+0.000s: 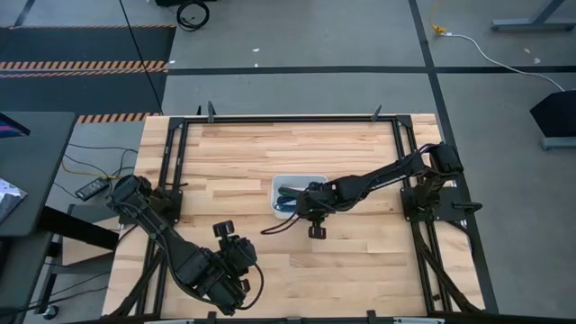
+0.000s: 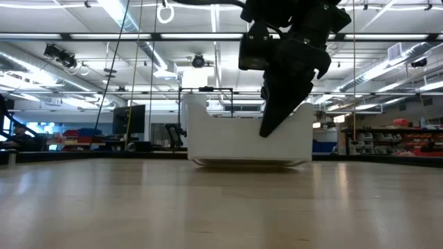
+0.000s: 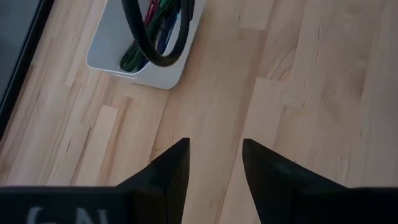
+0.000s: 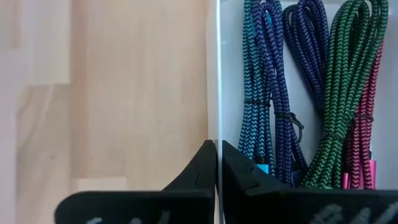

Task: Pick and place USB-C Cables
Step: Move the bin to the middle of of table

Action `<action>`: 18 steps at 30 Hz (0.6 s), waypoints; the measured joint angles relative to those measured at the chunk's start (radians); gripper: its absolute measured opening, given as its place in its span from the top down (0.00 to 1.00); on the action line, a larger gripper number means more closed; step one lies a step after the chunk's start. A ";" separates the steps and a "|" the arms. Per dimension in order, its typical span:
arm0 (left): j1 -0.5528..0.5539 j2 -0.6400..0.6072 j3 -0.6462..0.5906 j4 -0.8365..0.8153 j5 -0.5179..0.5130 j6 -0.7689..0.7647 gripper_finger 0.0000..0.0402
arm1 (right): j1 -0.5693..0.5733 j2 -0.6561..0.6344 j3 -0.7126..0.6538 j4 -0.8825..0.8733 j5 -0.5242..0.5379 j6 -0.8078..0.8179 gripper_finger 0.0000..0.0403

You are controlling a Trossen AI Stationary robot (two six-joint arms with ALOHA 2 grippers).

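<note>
1. The tray [image 1: 300,179] sits near the middle of the wooden counter [image 1: 243,153], with bare wood on every side of it.
2. All the cables lie inside the tray, side by side along its length: teal cable [image 4: 252,93], two blue-violet ones [image 4: 277,93], green cable [image 4: 345,87] and magenta cable [image 4: 367,124] under the green one's edge.
3. The teal cable lies nearest the tray wall [image 4: 219,74]; how much room is left between them I cannot tell.
4. The right end effector [image 4: 218,163] is over that wall, its fingers closed with the wall pinched between them. One finger shows on the counter side of the rim and the other on the cable side.
5. In the low view the right end effector [image 2: 271,124] points down in front of the tray [image 2: 228,138], its tip above the counter surface.
6. The right arm reaches in from the counter's right side, so its body covers the tray's right part in the high view.
7. The left end effector [image 3: 214,163] hangs over bare wood near the counter's front edge, well apart from the tray [image 3: 109,46]. Its fingers stand partly open and hold nothing.
8. A black wire loop [image 3: 155,37] hangs across the left wrist view in front of the tray.
9. Wide clear wood lies between the two arms and behind the tray.
</note>
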State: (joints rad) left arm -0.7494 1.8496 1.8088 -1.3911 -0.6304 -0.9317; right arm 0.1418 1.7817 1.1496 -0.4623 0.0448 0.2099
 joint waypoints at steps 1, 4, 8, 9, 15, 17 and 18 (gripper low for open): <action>0.000 0.000 0.000 0.001 -0.001 -0.003 0.61 | -0.002 0.000 0.000 -0.008 0.007 0.006 0.99; -0.007 0.000 0.000 0.001 -0.002 -0.005 0.61 | -0.009 0.000 -0.006 -0.015 0.012 0.025 0.99; -0.008 0.000 0.000 0.001 -0.002 -0.006 0.61 | -0.017 0.000 -0.019 -0.001 0.015 0.007 0.99; -0.008 0.000 0.000 0.001 -0.002 -0.005 0.61 | -0.019 0.000 -0.020 0.001 0.015 0.002 0.98; -0.008 0.000 0.000 0.002 -0.002 0.000 0.61 | -0.020 0.001 -0.020 0.013 0.011 -0.066 0.98; -0.008 0.000 0.000 0.002 -0.002 0.000 0.61 | -0.020 0.001 -0.020 0.019 0.010 -0.079 0.98; -0.008 0.000 0.000 0.002 -0.002 0.000 0.61 | -0.020 0.001 -0.020 0.020 0.010 -0.089 0.98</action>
State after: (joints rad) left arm -0.7570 1.8496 1.8088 -1.3888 -0.6323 -0.9318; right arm 0.1216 1.7824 1.1294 -0.4420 0.0546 0.1210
